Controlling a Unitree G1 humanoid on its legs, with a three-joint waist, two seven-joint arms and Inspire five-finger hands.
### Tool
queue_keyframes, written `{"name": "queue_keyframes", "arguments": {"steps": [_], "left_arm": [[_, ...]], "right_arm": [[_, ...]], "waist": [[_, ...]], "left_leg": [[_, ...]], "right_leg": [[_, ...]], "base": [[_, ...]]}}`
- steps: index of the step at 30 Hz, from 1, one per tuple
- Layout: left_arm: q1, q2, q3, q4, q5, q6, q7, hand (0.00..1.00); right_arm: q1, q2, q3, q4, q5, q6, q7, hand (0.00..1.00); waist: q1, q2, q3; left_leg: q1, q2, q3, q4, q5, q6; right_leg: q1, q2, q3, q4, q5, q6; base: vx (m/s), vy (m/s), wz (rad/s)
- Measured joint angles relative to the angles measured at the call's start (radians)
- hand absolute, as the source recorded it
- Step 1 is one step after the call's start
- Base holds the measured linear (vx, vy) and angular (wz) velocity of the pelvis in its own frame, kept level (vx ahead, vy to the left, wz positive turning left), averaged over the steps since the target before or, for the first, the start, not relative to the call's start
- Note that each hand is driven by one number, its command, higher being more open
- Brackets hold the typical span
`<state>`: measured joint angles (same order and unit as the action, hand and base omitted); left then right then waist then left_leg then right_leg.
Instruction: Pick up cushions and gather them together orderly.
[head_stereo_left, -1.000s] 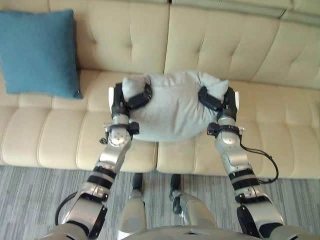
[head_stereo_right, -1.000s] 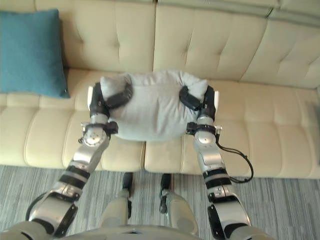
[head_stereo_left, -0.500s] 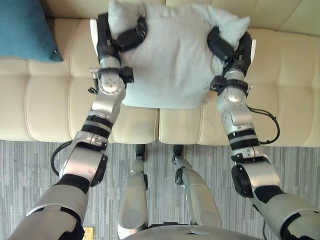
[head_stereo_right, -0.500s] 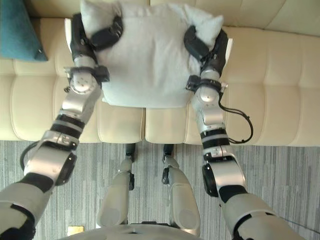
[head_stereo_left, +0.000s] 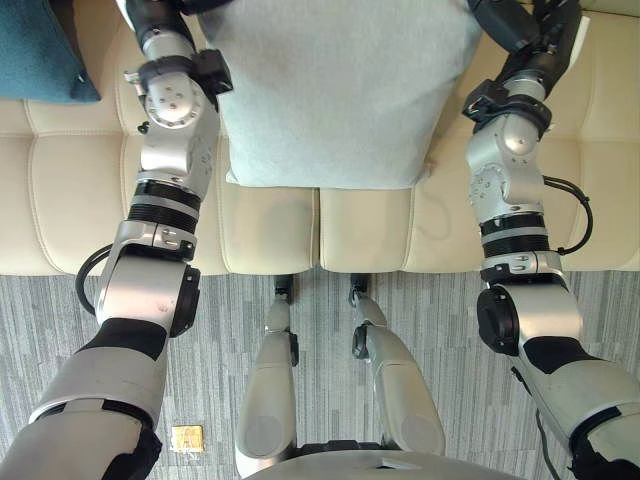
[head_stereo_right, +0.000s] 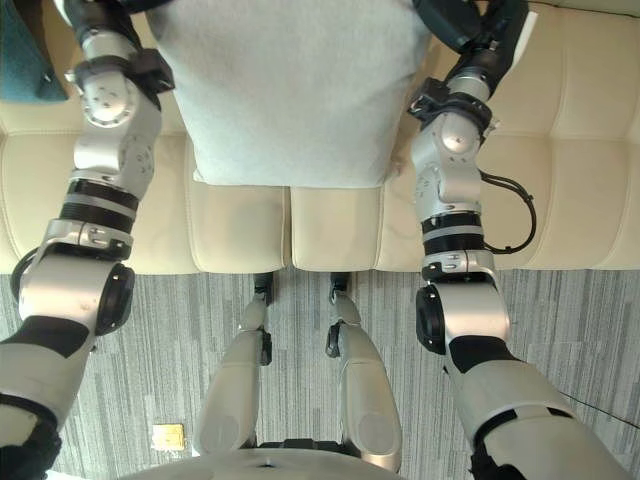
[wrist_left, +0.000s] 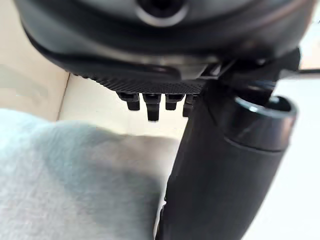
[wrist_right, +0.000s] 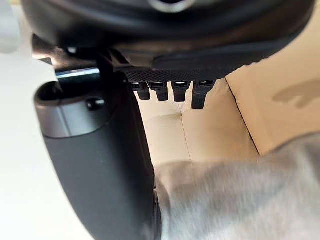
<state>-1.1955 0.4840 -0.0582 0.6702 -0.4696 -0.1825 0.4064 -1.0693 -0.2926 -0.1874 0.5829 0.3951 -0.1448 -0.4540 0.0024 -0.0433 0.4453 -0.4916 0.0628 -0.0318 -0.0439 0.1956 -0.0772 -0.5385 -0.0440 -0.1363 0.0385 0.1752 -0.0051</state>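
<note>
A light grey cushion (head_stereo_left: 340, 90) stands upright on the cream sofa seat (head_stereo_left: 70, 200), between my two arms. My left hand (head_stereo_left: 155, 15) is at its top left corner and my right hand (head_stereo_left: 525, 25) at its top right corner. In the left wrist view the fingers (wrist_left: 150, 105) reach out straight and the thumb (wrist_left: 220, 165) stands beside the grey cloth (wrist_left: 75, 185), gripping nothing. The right wrist view shows the same: straight fingers (wrist_right: 170, 92), with the thumb (wrist_right: 100, 150) next to the cushion (wrist_right: 240, 200). A teal cushion (head_stereo_left: 35, 50) sits at the far left of the sofa.
The sofa's front edge meets grey striped carpet (head_stereo_left: 620, 300). A small tan square (head_stereo_left: 186, 437) lies on the carpet at the lower left. Bare seat shows to the right of the grey cushion (head_stereo_left: 610, 150).
Both hands have let go of the grey cushion's corners and their fingers have straightened. The arms reached further over the sofa with the cushion. The camera has tilted down.
</note>
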Motion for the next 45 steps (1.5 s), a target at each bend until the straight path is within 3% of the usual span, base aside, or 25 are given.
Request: {"name": "queue_keyframes", "arguments": {"steps": [6, 11, 14, 17, 19, 22, 26, 29, 32, 39, 43, 45], "left_arm": [[0.027, 0.065, 0.042, -0.084, -0.061, -0.043, -0.052, 1.0], [0.248, 0.041, 0.106, -0.168, -0.116, -0.061, -0.11, 1.0], [0.455, -0.062, 0.167, -0.243, -0.127, -0.067, -0.11, 1.0], [0.744, -0.223, 0.166, -0.284, -0.108, -0.066, -0.118, 1.0], [0.869, -0.297, 0.149, -0.284, -0.098, -0.046, -0.138, 1.0], [1.032, -0.362, 0.107, -0.272, -0.002, -0.008, -0.19, 1.0], [1.183, -0.408, 0.077, -0.163, 0.137, 0.035, -0.277, 1.0], [1.254, -0.431, 0.078, -0.044, 0.198, 0.047, -0.311, 1.0], [1.28, -0.439, 0.082, 0.044, 0.226, 0.054, -0.326, 1.0], [1.292, -0.448, 0.125, 0.204, 0.326, 0.076, -0.324, 1.0], [1.29, -0.448, 0.14, 0.231, 0.328, 0.083, -0.324, 1.0], [1.289, -0.447, 0.145, 0.239, 0.328, 0.084, -0.32, 1.0]], "right_arm": [[0.081, -0.092, -0.066, -0.053, 0.048, -0.024, 0.018, 1.0], [0.26, -0.098, -0.071, -0.167, 0.061, -0.033, 0.05, 1.0], [0.446, -0.071, -0.083, -0.295, 0.058, -0.036, 0.07, 1.0], [0.709, 0.05, -0.108, -0.403, 0.053, -0.036, 0.102, 1.0], [0.826, 0.117, -0.106, -0.416, 0.019, -0.034, 0.123, 1.0], [0.982, 0.202, -0.095, -0.416, -0.011, -0.03, 0.169, 1.0], [1.169, 0.26, -0.037, -0.361, -0.072, -0.017, 0.245, 1.0], [1.253, 0.281, -0.007, -0.21, -0.102, 0.001, 0.295, 1.0], [1.281, 0.298, -0.007, -0.061, -0.124, 0.018, 0.326, 1.0], [1.282, 0.307, -0.033, 0.185, -0.177, 0.078, 0.361, 1.0], [1.265, 0.308, -0.036, 0.217, -0.182, 0.084, 0.362, 1.0], [1.243, 0.309, -0.036, 0.236, -0.191, 0.085, 0.361, 1.0]], "waist": [[0.01, 0.001, 0.0], [0.011, 0.011, -0.006], [0.02, 0.026, -0.014], [0.033, 0.034, -0.023], [0.043, 0.034, -0.024], [0.048, 0.039, -0.048], [0.049, 0.047, -0.128], [0.047, 0.046, -0.234], [0.047, 0.045, -0.302], [0.045, 0.036, -0.362], [0.046, 0.026, -0.368], [0.045, 0.021, -0.365]], "left_leg": [[0.004, 0.002, 0.0, 0.0, 0.0, 0.0], [0.036, 0.002, 0.002, 0.001, -0.001, -0.001], [0.046, 0.006, 0.002, 0.001, -0.006, -0.001], [0.076, 0.009, 0.001, 0.006, -0.021, -0.001], [0.091, 0.009, 0.002, 0.022, -0.036, -0.002], [0.102, 0.012, 0.002, 0.051, -0.061, 0.001], [0.159, 0.023, 0.027, 0.071, -0.099, 0.009], [0.227, 0.035, 0.058, 0.073, -0.124, 0.005], [0.274, 0.039, 0.078, 0.067, -0.142, 0.001], [0.383, 0.035, 0.111, 0.042, -0.161, 0.005], [0.409, 0.036, 0.139, 0.046, -0.169, 0.006], [0.403, 0.038, 0.156, 0.083, -0.186, 0.01]], "right_leg": [[0.003, 0.0, 0.0, 0.003, 0.0, 0.0], [0.031, 0.0, 0.003, 0.009, -0.01, -0.001], [0.034, 0.001, -0.001, 0.027, -0.025, -0.002], [0.04, -0.001, -0.005, 0.092, -0.07, -0.003], [0.052, -0.003, -0.008, 0.121, -0.093, -0.005], [0.068, -0.004, -0.013, 0.146, -0.115, -0.007], [0.131, 0.002, -0.01, 0.144, -0.136, -0.002], [0.204, 0.009, -0.009, 0.124, -0.153, 0.005], [0.25, 0.011, -0.002, 0.105, -0.161, 0.009], [0.356, 0.009, 0.021, 0.059, -0.161, 0.026], [0.368, 0.006, 0.047, 0.068, -0.159, 0.032], [0.353, 0.0, 0.054, 0.115, -0.174, 0.052]], "base": [[0.06, 0.081, -0.01], [0.05, 0.07, 0.0], [0.06, 0.068, 0.03], [0.08, 0.035, 0.06], [0.06, -0.004, 0.03], [0.06, -0.03, 0.05], [0.07, -0.024, -0.07], [0.1, -0.009, -0.08], [0.09, 0.007, -0.08], [0.06, 0.023, -0.1], [0.03, 0.023, -0.21], [-0.03, 0.021, -0.21]]}}
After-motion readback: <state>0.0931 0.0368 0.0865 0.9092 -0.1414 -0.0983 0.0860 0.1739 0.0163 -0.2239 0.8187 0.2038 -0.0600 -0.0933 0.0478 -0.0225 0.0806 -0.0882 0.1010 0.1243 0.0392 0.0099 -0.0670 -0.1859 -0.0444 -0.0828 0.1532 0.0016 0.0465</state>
